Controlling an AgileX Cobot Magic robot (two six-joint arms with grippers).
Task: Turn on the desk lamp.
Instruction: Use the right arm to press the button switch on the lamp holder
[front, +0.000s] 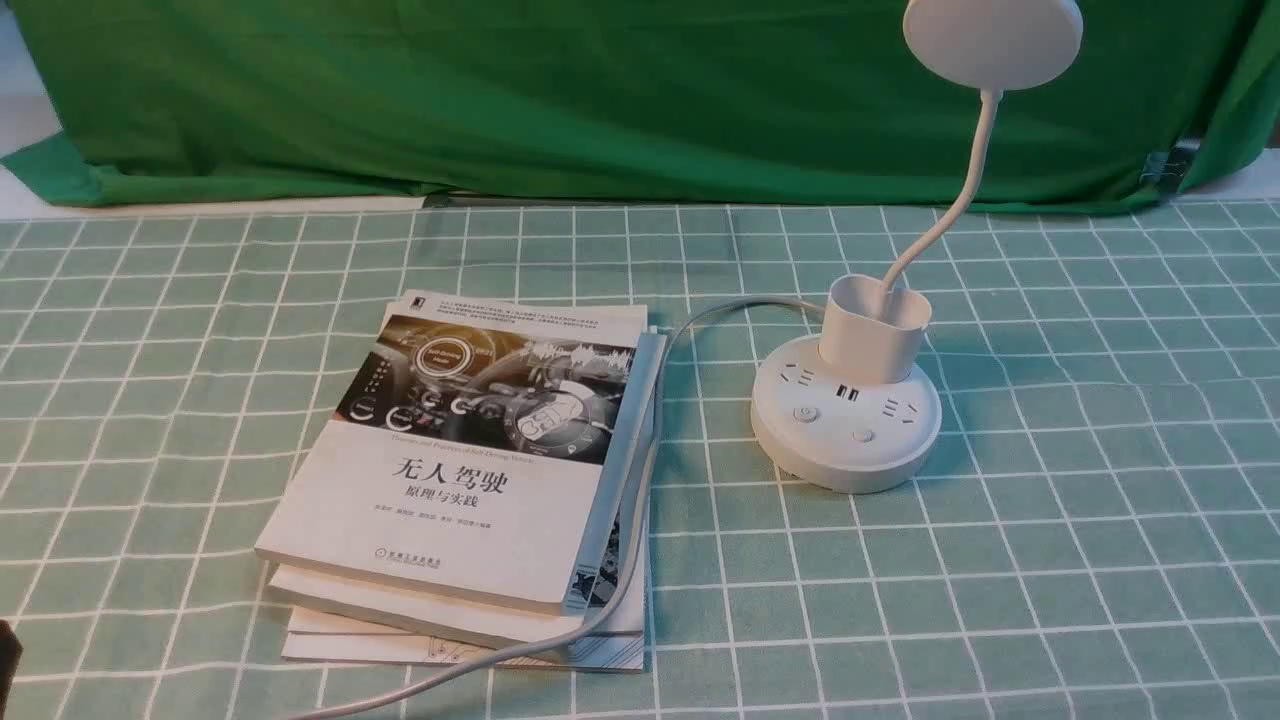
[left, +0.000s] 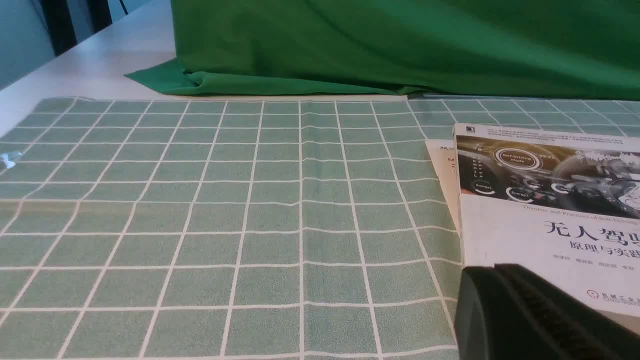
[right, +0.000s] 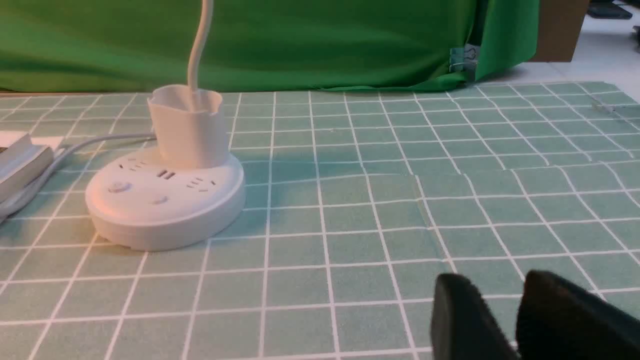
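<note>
The white desk lamp stands right of centre on the checked cloth, on a round puck base (front: 845, 440). Its cup-shaped holder (front: 875, 330), thin gooseneck (front: 962, 195) and disc head (front: 992, 40) rise above that. Two round buttons (front: 806, 412) (front: 863, 435) sit on the base's near side among the sockets. The right wrist view shows the base (right: 200, 210) and both buttons (right: 118, 187) (right: 159, 199). My right gripper (right: 500, 287) hovers well short of the base and off to its side, open and empty. My left gripper (left: 492, 272) is shut, empty, well above the table by the books' corner.
A stack of books (front: 470, 470) lies left of the lamp, and the lamp's white cord (front: 640, 480) runs along the stack's right edge toward the front. A green cloth backdrop (front: 600, 100) closes off the rear of the table.
</note>
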